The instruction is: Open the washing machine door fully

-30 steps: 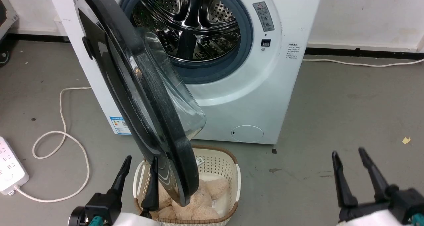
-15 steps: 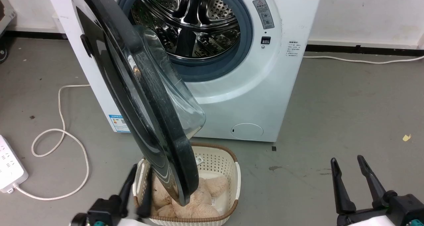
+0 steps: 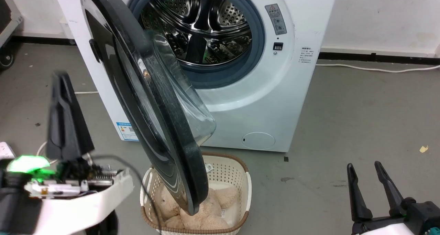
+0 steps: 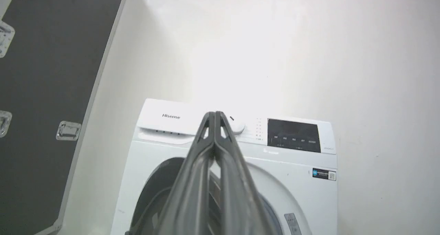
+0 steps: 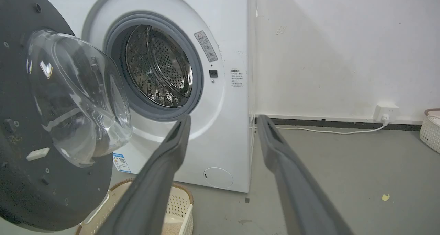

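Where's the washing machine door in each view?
Head view: the washing machine door runs edge-on from top left to bottom centre.
Left wrist view: probably the dark arc at the bottom, left of the left gripper.
Right wrist view: left side, inner face and glass bowl showing.
Shared landmark: the grey warning sticker beside the drum.

text: "Hisense" | on: washing machine [image 4: 178, 159] top-left front panel | other labels: unreadable

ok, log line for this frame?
washing machine door: partly open | left gripper: shut, empty, clear of door | right gripper: open, empty | laundry basket: under door edge
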`<state>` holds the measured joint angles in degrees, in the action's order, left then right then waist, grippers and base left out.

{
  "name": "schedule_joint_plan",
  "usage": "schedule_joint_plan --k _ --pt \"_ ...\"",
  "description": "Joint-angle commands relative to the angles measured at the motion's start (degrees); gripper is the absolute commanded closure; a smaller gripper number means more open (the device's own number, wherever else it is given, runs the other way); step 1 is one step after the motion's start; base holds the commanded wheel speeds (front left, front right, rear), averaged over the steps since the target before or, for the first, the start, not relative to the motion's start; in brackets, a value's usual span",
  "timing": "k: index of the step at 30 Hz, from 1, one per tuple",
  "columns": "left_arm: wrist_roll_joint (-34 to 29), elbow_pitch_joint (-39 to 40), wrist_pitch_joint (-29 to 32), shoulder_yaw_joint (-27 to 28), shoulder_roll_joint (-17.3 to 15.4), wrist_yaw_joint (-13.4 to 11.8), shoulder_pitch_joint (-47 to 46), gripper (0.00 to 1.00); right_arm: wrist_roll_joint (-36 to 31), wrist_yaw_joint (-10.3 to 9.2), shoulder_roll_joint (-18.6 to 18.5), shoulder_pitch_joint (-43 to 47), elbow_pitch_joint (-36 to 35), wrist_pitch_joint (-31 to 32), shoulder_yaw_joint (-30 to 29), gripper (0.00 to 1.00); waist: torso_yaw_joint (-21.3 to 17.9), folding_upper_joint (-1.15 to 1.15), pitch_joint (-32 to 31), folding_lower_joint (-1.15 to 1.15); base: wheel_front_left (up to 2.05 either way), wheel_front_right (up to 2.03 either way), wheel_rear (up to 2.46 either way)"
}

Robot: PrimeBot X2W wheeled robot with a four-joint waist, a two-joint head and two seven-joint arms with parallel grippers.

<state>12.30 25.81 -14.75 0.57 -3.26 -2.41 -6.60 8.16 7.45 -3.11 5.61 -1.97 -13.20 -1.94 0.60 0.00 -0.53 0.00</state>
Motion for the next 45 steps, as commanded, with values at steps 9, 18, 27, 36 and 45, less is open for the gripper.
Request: schedule_joint_plan --k 9,18,27,36,45 --pt "-3.22 6.74 10.42 -12.6 0.13 0.19 -3.22 1.0 1.33 0.03 0.23 0.04 0.55 0.12 0.64 0.0 -0.59 0.0 -0.36 0.0 0.0 0.0 0.0" --pt "-1.52 -8.06 15.89 -26.94 0.29 0.8 4.57 1.0 1.69 0.03 0.23 -0.37 1.38 -0.42 0.61 0.0 -1.37 0.0 0.46 0.0 0.0 0.0 0.0" --pt "-1.31 -23.85 15.48 -26.13 0.16 -1.89 3.91 1.0 1.64 0.03 0.23 -1.29 1.99 -0.66 0.78 0.0 -1.84 0.0 2.74 0.0 0.0 0.0 0.0" --pt "0.01 -30.03 11.62 -22.16 -0.74 -3.77 2.88 1.0 1.72 0.03 0.24 -1.33 2.92 -0.93 0.53 0.0 0.77 0.0 3.12 0.0 0.0 0.0 0.0" --pt "0.85 -30.47 9.94 -22.35 -1.38 -3.79 5.23 1.0 1.59 0.03 0.24 -0.31 3.35 -0.61 0.5 0.0 8.74 0.0 1.78 0.0 0.0 0.0 0.0"
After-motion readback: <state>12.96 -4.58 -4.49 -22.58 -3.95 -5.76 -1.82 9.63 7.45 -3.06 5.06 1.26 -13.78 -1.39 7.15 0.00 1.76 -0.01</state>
